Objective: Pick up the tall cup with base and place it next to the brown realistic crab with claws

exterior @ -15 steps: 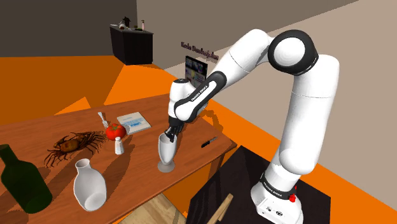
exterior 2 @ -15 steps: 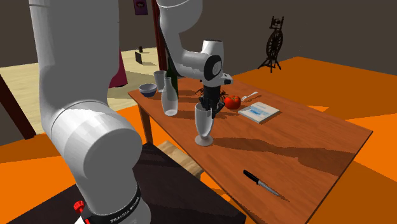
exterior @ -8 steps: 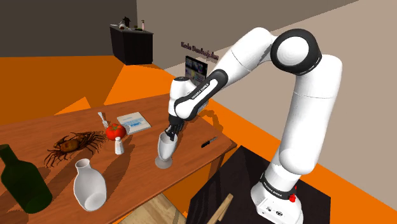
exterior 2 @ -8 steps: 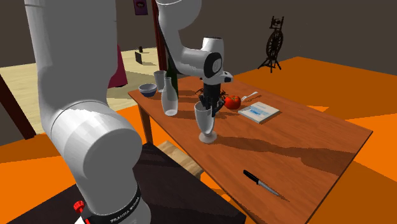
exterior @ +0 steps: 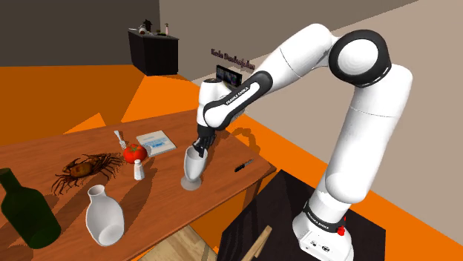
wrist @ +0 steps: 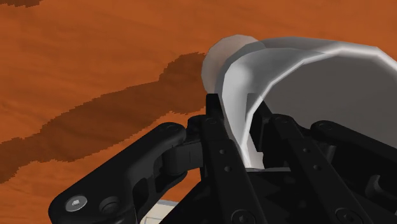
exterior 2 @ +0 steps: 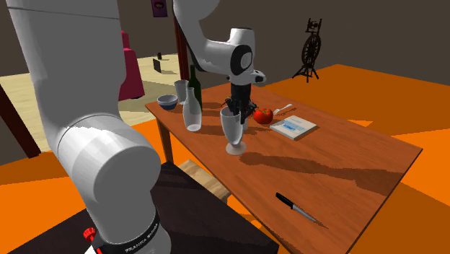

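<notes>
The grasp looks done and the carry is what remains. The hand (exterior: 199,148) is clamped on the rim of the tall, pale grey translucent cup with a narrow stem and round foot (exterior: 194,167). In the wrist view one black finger presses the outside of the cup (wrist: 305,70) wall and the other sits inside the bowl, with the wall pinched between them at the hand (wrist: 238,127).

The cup hangs slightly tilted below the hand, the hand gripping the side of the rim nearer the arm. In the second exterior view the cup (exterior 2: 233,133) sits under the hand (exterior 2: 240,112), and its foot seems just clear of the brown wooden bench (exterior: 230,167), with its shadow lying off to one side. I judge it barely lifted, though I cannot be sure it has left the surface.

It is near the bench's front edge, not far from the corner where the black knife (exterior: 243,164) lies. The brown crab with spread legs and claws (exterior: 85,167) lies well apart from it, toward the shoulder view's left. A red tomato (exterior: 134,153) and a small white shaker (exterior: 138,170) stand between cup and crab. Left to do: carry the cup past these, set it upright just beside the crab, and let go.
</notes>
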You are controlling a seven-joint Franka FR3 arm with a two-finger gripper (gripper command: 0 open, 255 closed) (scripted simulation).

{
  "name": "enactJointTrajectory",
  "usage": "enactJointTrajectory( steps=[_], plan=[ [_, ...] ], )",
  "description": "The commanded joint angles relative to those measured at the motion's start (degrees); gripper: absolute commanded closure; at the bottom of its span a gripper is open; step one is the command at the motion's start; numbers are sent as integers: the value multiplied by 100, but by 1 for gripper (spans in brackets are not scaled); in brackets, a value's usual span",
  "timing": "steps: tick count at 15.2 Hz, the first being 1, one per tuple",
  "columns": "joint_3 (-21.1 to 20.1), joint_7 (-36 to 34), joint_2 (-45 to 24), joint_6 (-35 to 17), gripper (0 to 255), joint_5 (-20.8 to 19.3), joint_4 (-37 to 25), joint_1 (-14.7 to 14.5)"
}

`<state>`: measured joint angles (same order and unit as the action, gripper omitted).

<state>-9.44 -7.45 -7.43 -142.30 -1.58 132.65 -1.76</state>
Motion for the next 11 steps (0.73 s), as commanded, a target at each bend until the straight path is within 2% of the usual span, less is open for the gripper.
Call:
enactJointTrajectory(
  steps=[1, 11],
  plan=[
    [-11, 18, 127, 156, 255, 36, -34, 1],
    [-25, 111, 648, 911, 255, 170, -276, 14]
  ],
)
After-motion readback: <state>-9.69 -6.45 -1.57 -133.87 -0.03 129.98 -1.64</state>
